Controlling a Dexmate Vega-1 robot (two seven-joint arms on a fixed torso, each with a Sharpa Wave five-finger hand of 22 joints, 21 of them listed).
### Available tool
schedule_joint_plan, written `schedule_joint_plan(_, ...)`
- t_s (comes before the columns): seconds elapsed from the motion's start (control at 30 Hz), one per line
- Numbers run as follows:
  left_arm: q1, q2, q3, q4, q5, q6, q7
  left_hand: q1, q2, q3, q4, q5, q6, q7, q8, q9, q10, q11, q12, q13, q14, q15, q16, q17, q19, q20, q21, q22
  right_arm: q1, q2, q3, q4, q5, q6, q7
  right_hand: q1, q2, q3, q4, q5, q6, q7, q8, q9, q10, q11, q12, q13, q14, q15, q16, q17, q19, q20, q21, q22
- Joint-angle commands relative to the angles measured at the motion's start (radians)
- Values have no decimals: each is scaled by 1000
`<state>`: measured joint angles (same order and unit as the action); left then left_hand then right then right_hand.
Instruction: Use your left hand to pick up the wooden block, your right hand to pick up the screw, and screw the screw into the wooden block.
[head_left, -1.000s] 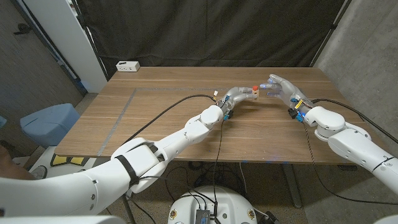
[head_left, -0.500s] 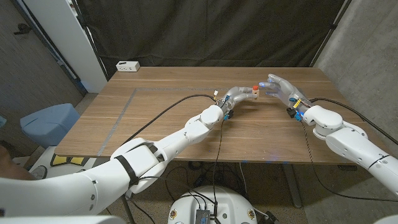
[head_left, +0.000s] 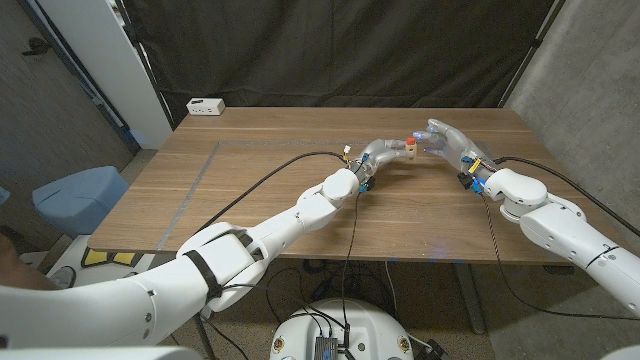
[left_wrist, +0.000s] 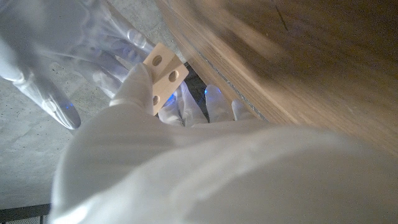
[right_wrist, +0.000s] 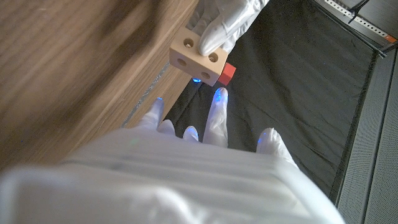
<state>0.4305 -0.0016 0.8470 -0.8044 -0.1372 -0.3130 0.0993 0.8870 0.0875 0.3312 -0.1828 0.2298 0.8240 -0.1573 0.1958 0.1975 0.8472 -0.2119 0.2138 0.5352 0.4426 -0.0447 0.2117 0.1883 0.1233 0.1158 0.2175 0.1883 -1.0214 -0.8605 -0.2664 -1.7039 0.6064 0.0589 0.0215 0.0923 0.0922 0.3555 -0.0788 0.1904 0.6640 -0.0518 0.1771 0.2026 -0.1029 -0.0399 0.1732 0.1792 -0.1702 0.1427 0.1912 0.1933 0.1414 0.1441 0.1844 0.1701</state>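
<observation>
Held the wooden block (right_wrist: 198, 59) in the left hand (head_left: 378, 153), fingers (right_wrist: 221, 25) pinched on its sides, clear of the worktop (head_left: 260, 190) and above its far middle part. Showed round holes on two block faces in both wrist views; long axis could not be told for sure, though in the head view the pale block (head_left: 409, 150) reached out from the left hand toward the robot's right. Carried a small red piece, the screw (right_wrist: 228, 71), at the block's side away from the left hand, toward the right hand, touching or seated in it; head view placed the red cap (head_left: 410, 141) on the block's upper end. Reached the right hand (head_left: 447, 140) in from the right, fingers (right_wrist: 217, 106) apart and stretched toward the block and screw, tips just beside them; whether any fingertip touched the screw could not be told, and nothing seen clamped in that hand. Left broad bare wood on the near side and toward the robot's left of both hands, with the worktop's far edge near behind them. Lay a black cable (head_left: 250, 185) along the left arm over the wood. Sat a white box (head_left: 205, 106) at the far left corner, well apart from the hands.
</observation>
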Motion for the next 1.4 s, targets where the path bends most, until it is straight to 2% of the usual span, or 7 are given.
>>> schedule_joint_plan(0.03,10,10,-1,-26,2,13,3,3,7,36,27,7,20,4,6,4,7,-2,8,6,6,-47,5,3,3,-8,3,3,11,6,-12,10,4,8,16,-9,-1,-4,1,4,3,5,9,1,-9,0,4,2,-39,8,-1,4,-7,5,-2,2)
schedule_joint_plan(0.5,15,9,0,-30,3,16,8,3,8,36,27,8,19,4,5,4,7,-2,8,7,6,-47,5,3,3,-7,2,3,7,-1,-10,6,6,9,18,-10,2,-2,2,6,53,14,31,1,11,-12,16,2,-39,7,3,3,-14,13,0,2)
schedule_joint_plan(1.4,18,10,1,-36,4,14,6,2,7,35,27,7,18,4,5,4,7,-2,8,7,6,-46,5,3,3,-8,3,3,-25,-14,8,-19,11,7,-6,-6,6,2,0,7,102,23,46,3,40,-20,24,1,-25,1,9,0,-15,25,4,2)
